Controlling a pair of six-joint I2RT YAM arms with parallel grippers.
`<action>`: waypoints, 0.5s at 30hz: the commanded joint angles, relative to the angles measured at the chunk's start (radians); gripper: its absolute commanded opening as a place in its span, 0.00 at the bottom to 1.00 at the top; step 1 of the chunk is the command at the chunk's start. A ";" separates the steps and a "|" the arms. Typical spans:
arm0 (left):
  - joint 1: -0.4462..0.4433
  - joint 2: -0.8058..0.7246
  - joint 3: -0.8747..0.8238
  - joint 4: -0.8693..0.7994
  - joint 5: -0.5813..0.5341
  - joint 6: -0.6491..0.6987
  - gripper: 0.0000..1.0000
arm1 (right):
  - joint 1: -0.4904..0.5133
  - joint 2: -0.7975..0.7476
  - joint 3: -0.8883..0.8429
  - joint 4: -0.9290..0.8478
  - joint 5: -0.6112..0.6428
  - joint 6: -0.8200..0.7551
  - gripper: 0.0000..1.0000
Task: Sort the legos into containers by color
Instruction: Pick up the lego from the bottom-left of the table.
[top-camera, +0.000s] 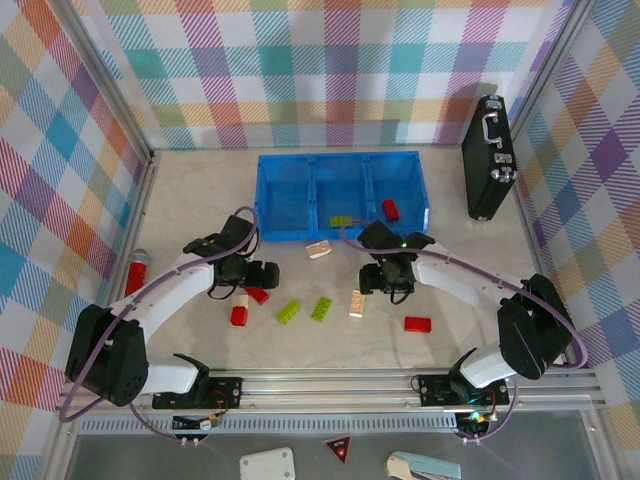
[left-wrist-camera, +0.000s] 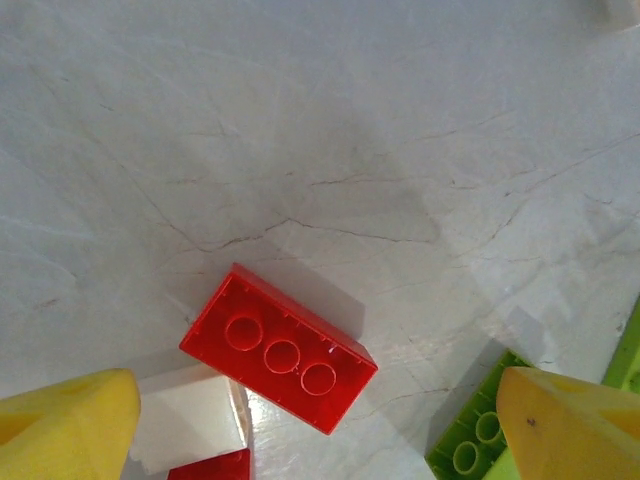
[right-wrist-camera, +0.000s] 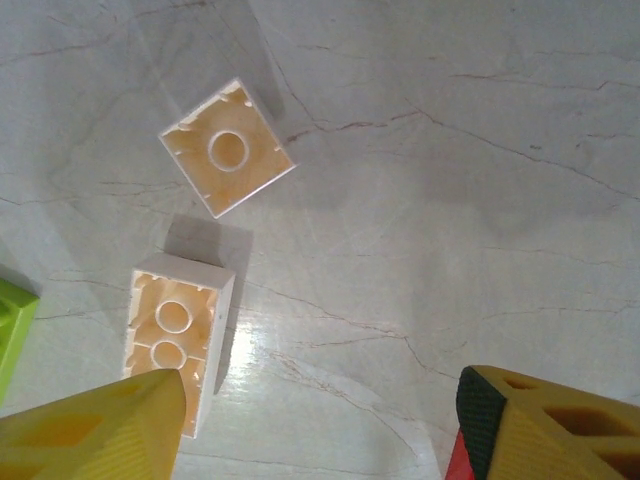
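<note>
The blue three-compartment container (top-camera: 290, 200) stands at the back. A red lego (top-camera: 390, 209) lies in its right compartment, and a green lego (top-camera: 341, 221) lies at the front of the middle one. On the table lie two red legos (top-camera: 257, 294) (top-camera: 239, 316), two green legos (top-camera: 289, 311) (top-camera: 322, 309), three beige legos (top-camera: 319, 249) (top-camera: 357, 303) and another red lego (top-camera: 417, 324). My left gripper (top-camera: 262, 275) hangs open over an upturned red lego (left-wrist-camera: 278, 348). My right gripper (right-wrist-camera: 320, 430) is open with bare table between its fingers, and beige legos (right-wrist-camera: 227, 148) (right-wrist-camera: 175, 330) lie to its left.
A long red cylinder (top-camera: 136, 272) lies at the left wall. A black case (top-camera: 488, 155) stands upright at the back right. A green lego (left-wrist-camera: 470, 440) sits by my left gripper's right finger. A pale block (left-wrist-camera: 190, 415) and a red piece (left-wrist-camera: 210, 468) sit by its left finger.
</note>
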 joint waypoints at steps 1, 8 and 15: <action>-0.017 0.041 -0.006 0.019 0.009 0.008 0.91 | 0.009 -0.005 -0.018 0.015 -0.018 0.020 0.73; -0.018 0.180 0.043 0.041 0.010 0.036 0.91 | 0.009 -0.015 -0.021 0.010 -0.014 0.020 0.73; -0.020 0.221 0.053 0.007 -0.070 -0.040 0.90 | 0.009 -0.027 -0.027 0.007 -0.012 0.023 0.72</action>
